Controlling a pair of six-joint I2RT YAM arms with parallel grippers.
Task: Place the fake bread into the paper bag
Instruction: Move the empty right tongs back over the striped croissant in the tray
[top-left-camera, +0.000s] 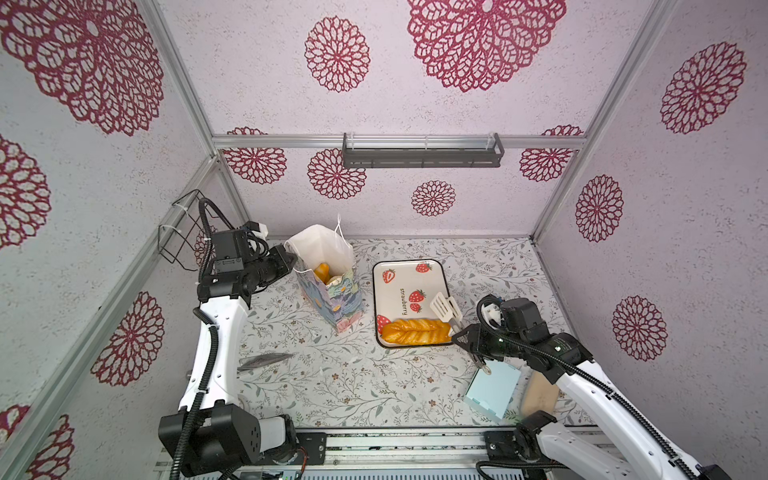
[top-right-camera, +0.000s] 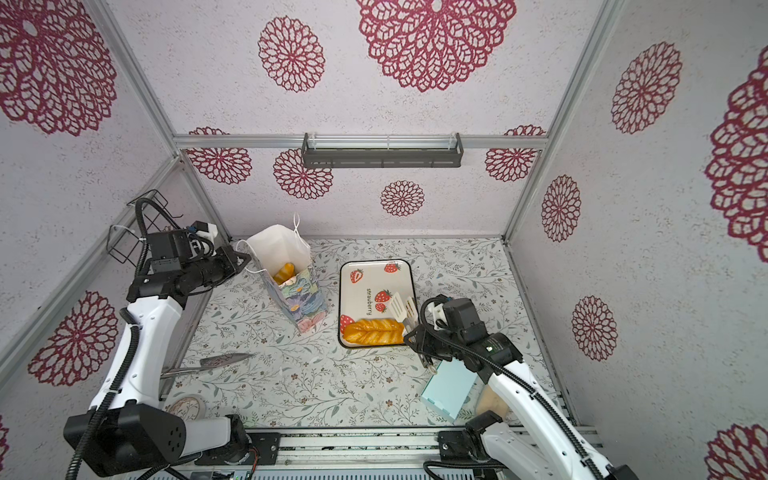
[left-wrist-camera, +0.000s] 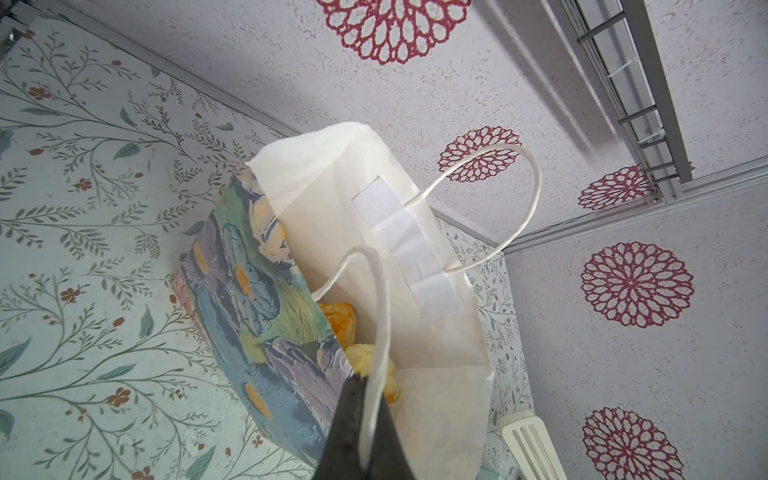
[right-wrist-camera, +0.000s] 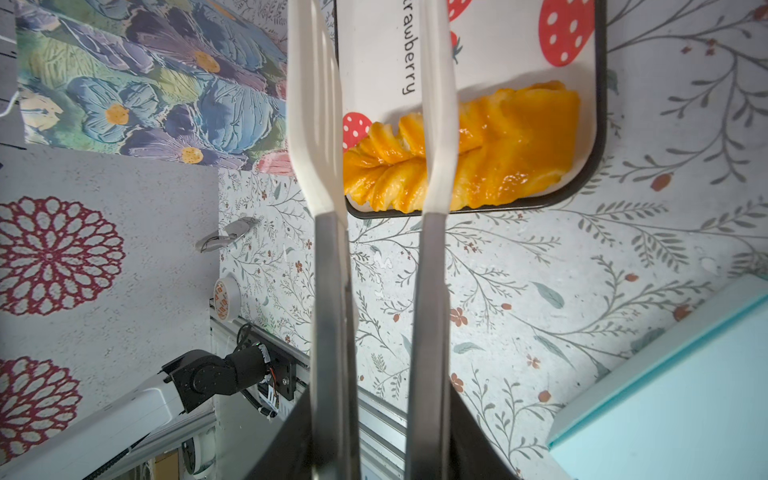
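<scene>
The walls of the paper bag (top-left-camera: 328, 249) hide the fake bread (top-left-camera: 322, 272) inside but for a few golden tops. The right arm (top-left-camera: 590, 386) covers much of a blurred beige piece (top-left-camera: 540, 395) at the near right. The handles of the tongs (right-wrist-camera: 428, 291) run into the right end effector (right-wrist-camera: 380, 440), itself cut off by the wrist view's edge.

Both top views: high, looking down, sharing strawberry tray (top-left-camera: 405, 276). Left wrist: close on paper bag (left-wrist-camera: 332, 187). Right wrist: along tongs (right-wrist-camera: 428, 291), probably downward.
</scene>
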